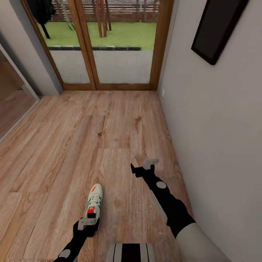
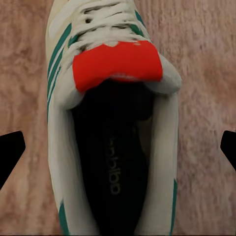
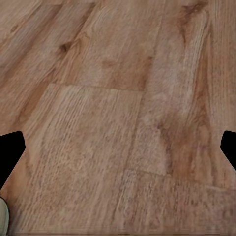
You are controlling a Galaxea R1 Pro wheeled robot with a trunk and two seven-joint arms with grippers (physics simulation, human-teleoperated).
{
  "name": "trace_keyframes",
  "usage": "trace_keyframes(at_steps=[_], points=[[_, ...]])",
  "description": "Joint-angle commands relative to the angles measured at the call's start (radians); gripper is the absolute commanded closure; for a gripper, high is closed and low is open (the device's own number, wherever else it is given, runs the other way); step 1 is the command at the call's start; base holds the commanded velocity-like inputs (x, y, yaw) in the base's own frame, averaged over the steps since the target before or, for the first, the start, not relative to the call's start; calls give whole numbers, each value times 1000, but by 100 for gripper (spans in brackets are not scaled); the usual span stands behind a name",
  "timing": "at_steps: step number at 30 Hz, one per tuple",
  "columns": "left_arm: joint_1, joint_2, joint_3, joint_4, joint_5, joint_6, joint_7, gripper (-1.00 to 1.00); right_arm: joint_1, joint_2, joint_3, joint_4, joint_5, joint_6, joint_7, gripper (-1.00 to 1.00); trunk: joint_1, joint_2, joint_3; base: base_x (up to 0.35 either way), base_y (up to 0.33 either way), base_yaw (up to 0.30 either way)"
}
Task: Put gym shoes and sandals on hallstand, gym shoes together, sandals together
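One white gym shoe (image 1: 94, 202) with green stripes and a red-orange tongue patch lies on the corridor floor (image 1: 109, 138), toe pointing away from me. My left gripper (image 1: 88, 222) hangs just above its heel opening, open. In the left wrist view the gym shoe (image 2: 115, 98) sits between the spread black fingers (image 2: 10, 150), which do not touch it. My right gripper (image 1: 142, 166) is open over bare planks to the right of the shoe, nothing between its fingers (image 3: 10, 152). The other gym shoe, both sandals and the hallstand are out of view.
Wood-framed glass doors (image 1: 91, 54) close the corridor's far end. A grey wall (image 1: 218, 127) runs along the right, with a dark panel (image 1: 218, 25) hung high on it. A side opening (image 1: 14, 94) lies at the left. My base (image 1: 130, 252) shows at the bottom.
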Motion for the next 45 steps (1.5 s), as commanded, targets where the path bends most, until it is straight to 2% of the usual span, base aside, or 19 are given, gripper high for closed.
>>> trace_keyframes(at_steps=[1,11,23,32,37,45], points=[[0,1,-6,1,10,-3,-3,-100,0,0,2,-1,-10,4,-3,-100,0,-1,-6,0,0,0],[0,2,-4,3,12,-3,-2,-100,0,0,2,-2,-10,4,-4,-100,5,-3,-60,0,0,0],[1,6,0,7,12,-3,-2,-100,0,0,2,-2,-10,5,-4,-100,5,-3,-62,0,0,0],[1,1,-2,8,11,-3,-2,-100,0,0,2,-2,-10,6,-4,-100,9,-5,-97,0,0,0],[1,0,-4,8,11,-3,-2,-100,0,0,2,-2,-10,5,-4,-100,9,-5,-97,0,0,0],[1,0,-4,8,11,-3,-2,-100,0,0,2,-2,-10,4,-4,-100,12,-7,-128,0,0,0]])
